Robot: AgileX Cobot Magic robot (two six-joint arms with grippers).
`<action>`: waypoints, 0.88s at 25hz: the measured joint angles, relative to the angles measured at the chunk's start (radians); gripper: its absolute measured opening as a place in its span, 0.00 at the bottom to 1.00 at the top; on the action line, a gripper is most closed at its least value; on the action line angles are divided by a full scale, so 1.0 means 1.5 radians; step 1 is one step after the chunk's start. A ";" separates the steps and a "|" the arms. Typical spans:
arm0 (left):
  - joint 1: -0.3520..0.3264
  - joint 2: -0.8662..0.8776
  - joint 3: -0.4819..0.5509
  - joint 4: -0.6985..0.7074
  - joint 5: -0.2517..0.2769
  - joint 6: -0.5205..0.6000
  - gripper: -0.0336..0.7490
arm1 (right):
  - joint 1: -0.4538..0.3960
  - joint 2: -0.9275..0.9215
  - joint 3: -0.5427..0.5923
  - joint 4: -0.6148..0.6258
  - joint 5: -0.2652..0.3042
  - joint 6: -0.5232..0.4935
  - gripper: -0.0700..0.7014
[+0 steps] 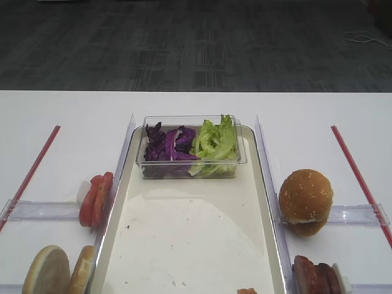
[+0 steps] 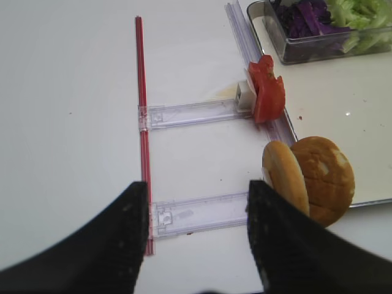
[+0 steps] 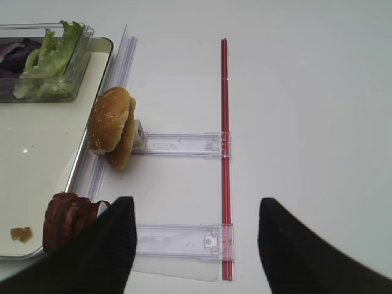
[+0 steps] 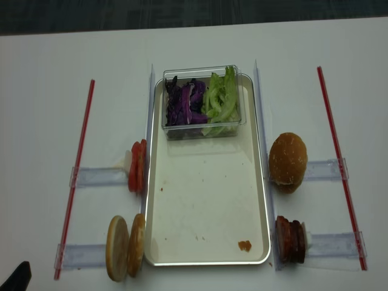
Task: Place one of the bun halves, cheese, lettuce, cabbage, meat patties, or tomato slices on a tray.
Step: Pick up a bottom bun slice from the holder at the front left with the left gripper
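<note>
The cream-white tray (image 4: 206, 206) lies in the middle of the table. At its far end, purple cabbage (image 4: 183, 103) and green lettuce (image 4: 222, 100) fill a clear box. Two bun halves (image 2: 285, 177) stand on edge by the tray's near left corner, and tomato slices (image 2: 267, 92) stand further back. Dark meat patties (image 3: 67, 217) stand at the tray's near right corner. No cheese shows. My left gripper (image 2: 197, 190) is open over a clear holder, its right finger just left of the bun halves. My right gripper (image 3: 196, 205) is open beside the patties, holding nothing.
A whole sesame bun (image 4: 287, 160) stands on edge right of the tray. Red strips (image 4: 76, 176) (image 4: 339, 163) run along both sides, joined to clear plastic holders (image 3: 177, 145). A small orange crumb (image 4: 244, 245) lies on the tray's near end.
</note>
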 joint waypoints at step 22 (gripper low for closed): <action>0.000 0.000 0.000 0.000 0.000 0.000 0.49 | 0.000 0.000 0.000 0.000 0.000 0.000 0.68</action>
